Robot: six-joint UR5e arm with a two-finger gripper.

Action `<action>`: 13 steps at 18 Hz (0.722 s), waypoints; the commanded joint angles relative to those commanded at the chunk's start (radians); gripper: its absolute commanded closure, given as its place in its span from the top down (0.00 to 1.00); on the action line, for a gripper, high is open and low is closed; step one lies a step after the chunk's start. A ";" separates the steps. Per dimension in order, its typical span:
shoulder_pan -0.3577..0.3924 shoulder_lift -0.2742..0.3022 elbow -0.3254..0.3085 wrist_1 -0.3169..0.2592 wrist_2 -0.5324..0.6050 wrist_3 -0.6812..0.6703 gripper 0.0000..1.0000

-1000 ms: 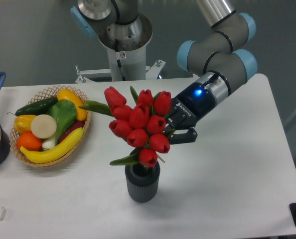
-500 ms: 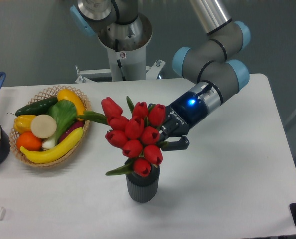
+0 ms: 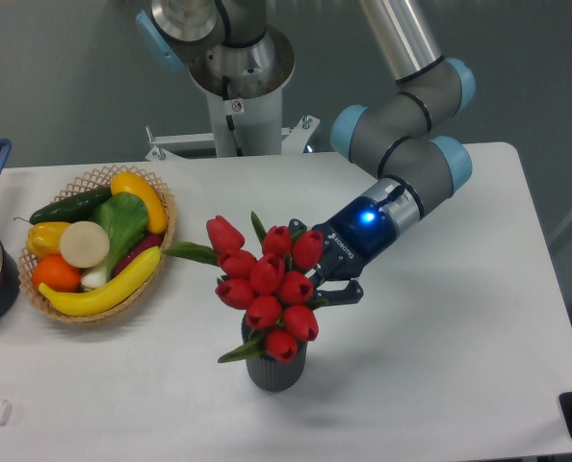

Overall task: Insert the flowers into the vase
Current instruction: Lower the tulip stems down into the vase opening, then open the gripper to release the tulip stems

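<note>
The pincer (image 3: 317, 282) is clamped on the flowers (image 3: 270, 289), whose stems dip into the vase (image 3: 274, 368) just below and left of it. Risk, as I judge it: the wide, leaning bunch could tip the vase over once let go. White lettering on the pincer body is too small to read

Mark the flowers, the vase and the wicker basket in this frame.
flowers (image 3: 267, 279): fixed camera, on a central red bud.
vase (image 3: 275, 373): fixed camera, on its ribbed front wall.
wicker basket (image 3: 163, 243): fixed camera, on its right rim.
</note>
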 joint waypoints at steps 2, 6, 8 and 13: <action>-0.002 -0.002 -0.023 0.000 -0.002 0.032 0.23; -0.006 -0.009 -0.028 -0.002 0.003 0.043 0.23; -0.006 -0.018 -0.031 0.000 0.020 0.043 0.23; -0.008 -0.031 -0.043 0.000 0.032 0.045 0.27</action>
